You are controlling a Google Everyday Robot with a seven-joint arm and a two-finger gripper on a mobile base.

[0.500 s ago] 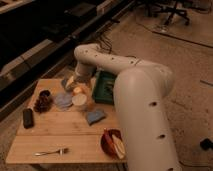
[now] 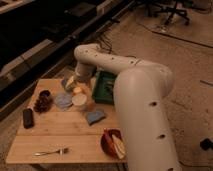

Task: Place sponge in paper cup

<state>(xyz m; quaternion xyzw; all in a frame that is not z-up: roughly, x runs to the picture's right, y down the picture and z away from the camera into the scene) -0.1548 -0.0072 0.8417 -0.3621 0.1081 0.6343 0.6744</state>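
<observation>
The sponge (image 2: 95,116), a small blue-grey pad, lies flat on the wooden table (image 2: 60,135), right of the middle. The paper cup (image 2: 79,101) is short and white and stands upright just up and left of the sponge, its mouth pale. My white arm comes in from the right and bends down to the table's far side. The gripper (image 2: 71,82) hangs there, open, behind the paper cup and well away from the sponge. It is close beside a blue-grey cup (image 2: 64,82). I see nothing held in it.
A pale blue-grey disc (image 2: 62,100) lies left of the paper cup, and a small orange-yellow object (image 2: 77,90) sits behind the cup. A dark bowl (image 2: 45,93), a dark cluster (image 2: 42,104) and a black block (image 2: 28,118) sit at the left. A green tray (image 2: 104,89), a red bowl (image 2: 111,143) and a fork (image 2: 50,151) are also on the table.
</observation>
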